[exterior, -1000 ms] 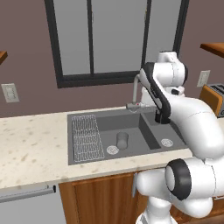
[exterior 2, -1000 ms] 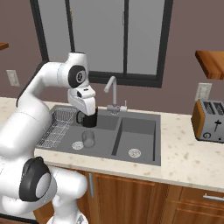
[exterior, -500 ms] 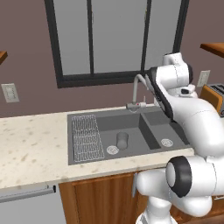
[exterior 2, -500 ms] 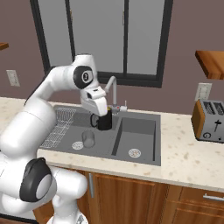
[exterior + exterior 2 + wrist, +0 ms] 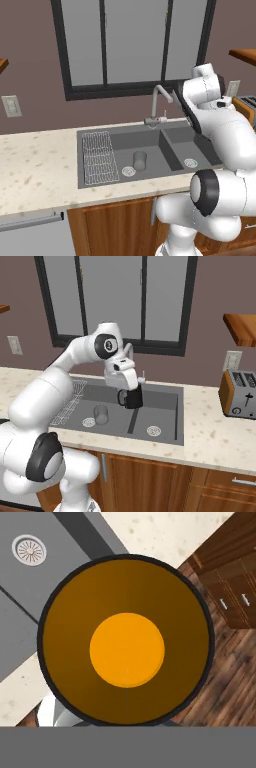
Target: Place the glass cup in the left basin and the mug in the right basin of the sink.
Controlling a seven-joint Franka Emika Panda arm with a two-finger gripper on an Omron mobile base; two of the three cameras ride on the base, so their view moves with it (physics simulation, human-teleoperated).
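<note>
My gripper point(image 5: 129, 389) is shut on the black mug point(image 5: 134, 400), which hangs upright above the divider of the dark grey sink point(image 5: 131, 423), at the edge of the right basin point(image 5: 162, 411). In the hand view I look straight down into the mug's orange inside point(image 5: 127, 649), with the right basin's silver drain point(image 5: 29, 548) at the upper left. The glass cup point(image 5: 101, 414) stands upright in the left basin point(image 5: 107, 400), near that basin's drain point(image 5: 88, 421). The left base view shows the glass cup point(image 5: 140, 160) beside the wire rack point(image 5: 97, 157); my arm hides the mug there.
The curved silver faucet point(image 5: 157, 102) rises behind the sink's divider. A toaster point(image 5: 239, 393) stands on the speckled counter point(image 5: 215, 431) to the right. Wooden cabinets point(image 5: 227, 587) and a wood floor lie below the counter's front edge.
My arm has swung right with the mug in its grip, from over the glass cup in the left basin to above the divider. The glass cup has stayed put.
</note>
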